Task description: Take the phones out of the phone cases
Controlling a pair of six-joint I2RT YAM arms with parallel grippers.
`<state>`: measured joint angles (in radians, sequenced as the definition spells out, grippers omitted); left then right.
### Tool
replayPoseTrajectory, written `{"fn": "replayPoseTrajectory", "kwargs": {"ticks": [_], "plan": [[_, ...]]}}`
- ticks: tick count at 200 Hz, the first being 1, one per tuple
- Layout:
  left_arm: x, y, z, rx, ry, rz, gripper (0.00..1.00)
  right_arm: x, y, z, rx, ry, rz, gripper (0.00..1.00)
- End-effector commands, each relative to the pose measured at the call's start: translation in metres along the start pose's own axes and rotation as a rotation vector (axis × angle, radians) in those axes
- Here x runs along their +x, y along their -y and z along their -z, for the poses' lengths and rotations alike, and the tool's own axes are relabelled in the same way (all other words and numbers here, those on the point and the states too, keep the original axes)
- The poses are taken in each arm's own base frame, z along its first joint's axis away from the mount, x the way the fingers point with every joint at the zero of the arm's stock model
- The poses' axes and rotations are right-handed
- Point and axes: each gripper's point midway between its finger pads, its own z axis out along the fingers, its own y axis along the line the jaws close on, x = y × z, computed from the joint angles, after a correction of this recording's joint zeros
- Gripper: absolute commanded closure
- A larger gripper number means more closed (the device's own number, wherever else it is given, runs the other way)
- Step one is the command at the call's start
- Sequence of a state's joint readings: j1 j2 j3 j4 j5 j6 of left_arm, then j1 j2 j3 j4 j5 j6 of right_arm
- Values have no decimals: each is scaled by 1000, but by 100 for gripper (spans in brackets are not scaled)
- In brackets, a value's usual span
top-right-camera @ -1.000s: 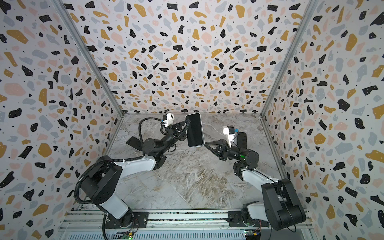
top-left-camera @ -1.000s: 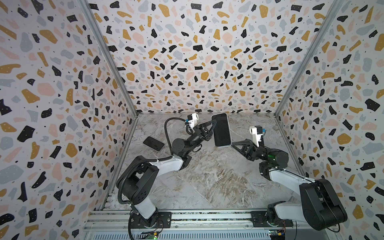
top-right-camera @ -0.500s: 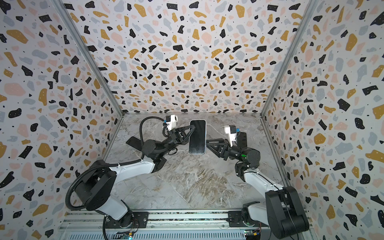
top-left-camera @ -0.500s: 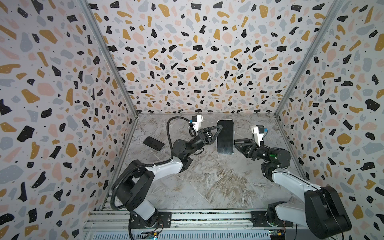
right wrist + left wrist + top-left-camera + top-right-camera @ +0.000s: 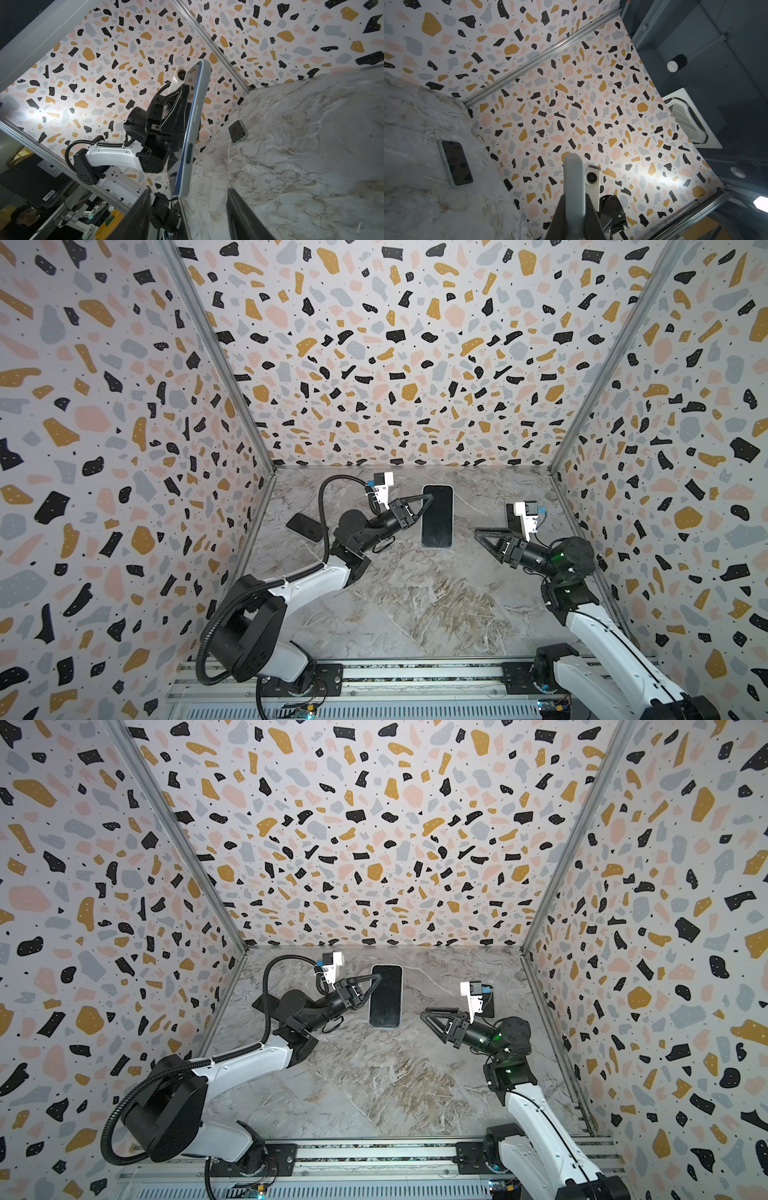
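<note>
Between terrazzo-speckled walls (image 5: pixel 395 364), the black-and-white left arm (image 5: pixel 299 585) reaches from the near rail toward the back. Its elbow is bent and its wrist raised. The left gripper (image 5: pixel 424 506) is clamped on one long edge of a slim black-screened phone (image 5: pixel 436 516), holding it in the air over the grey marble-patterned worktop (image 5: pixel 415 605), screen toward the top cameras. The right arm (image 5: pixel 598 630) rises along the right wall and bends at the elbow toward the middle. Its right gripper (image 5: pixel 485 541) points at the phone with fingers apart, holding nothing, and stops short of the phone's near corner. The phone sits inside a pale grey soft phone case (image 5: pixel 196 116); the right wrist view shows a blue rim along the case's lip. In both top views the left gripper's rear finger is hidden behind the phone. In the left wrist view the held phone is only a blurred pale bar seen edge-on. One flat dark-screened handset (image 5: pixel 305 526) lies by the left wall, partly covered by the left arm. A second handset (image 5: pixel 488 1009) lies by the right wall, mostly hidden behind the white wrist-camera mount (image 5: pixel 469 996).
</note>
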<state>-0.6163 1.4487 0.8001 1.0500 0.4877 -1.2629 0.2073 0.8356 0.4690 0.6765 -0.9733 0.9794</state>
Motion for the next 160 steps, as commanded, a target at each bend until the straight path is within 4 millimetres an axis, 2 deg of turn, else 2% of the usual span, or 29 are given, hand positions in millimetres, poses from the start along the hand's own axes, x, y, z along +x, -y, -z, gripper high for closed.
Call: {"fn": "replayPoseTrajectory", "kwargs": {"ticks": [1, 33, 73, 145, 160], "plan": [[-8, 23, -2, 23, -4, -92, 100, 17, 1, -2, 8, -38, -39, 40], [-6, 12, -3, -26, -12, -90, 100, 34, -11, -7, -55, -50, -96, 41], [-8, 15, -2, -1, 9, -89, 100, 53, -28, -10, -131, -49, -169, 41], [2, 15, -5, 62, 13, -78, 100, 63, -44, -18, -230, -45, -235, 41], [5, 15, -5, 70, 11, -75, 100, 64, -41, -20, -225, -47, -246, 41]]}}
